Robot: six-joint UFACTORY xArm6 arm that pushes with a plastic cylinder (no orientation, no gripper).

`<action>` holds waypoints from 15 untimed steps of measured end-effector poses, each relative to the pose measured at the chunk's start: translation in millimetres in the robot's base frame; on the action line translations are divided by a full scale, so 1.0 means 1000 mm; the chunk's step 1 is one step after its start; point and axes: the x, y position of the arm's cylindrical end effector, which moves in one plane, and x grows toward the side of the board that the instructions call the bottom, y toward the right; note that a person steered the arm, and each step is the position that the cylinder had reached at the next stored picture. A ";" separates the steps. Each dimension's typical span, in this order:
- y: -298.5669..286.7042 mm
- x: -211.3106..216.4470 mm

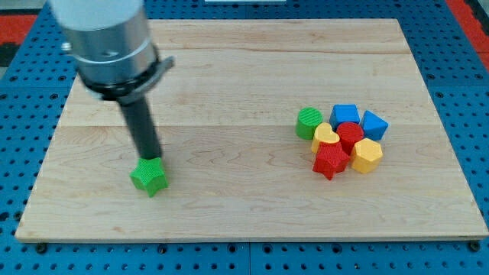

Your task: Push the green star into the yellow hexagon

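Note:
The green star lies on the wooden board at the lower left. My tip touches the star's upper edge, on the side toward the view's top. The yellow hexagon sits far to the view's right, at the lower right of a tight cluster of blocks. The star and the hexagon are wide apart.
The cluster holds a green cylinder, a yellow heart, a red star, a red cylinder, a blue cube and a blue block. The board's bottom edge is near the star.

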 end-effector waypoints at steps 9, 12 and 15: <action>0.131 0.050; 0.235 0.105; 0.249 0.073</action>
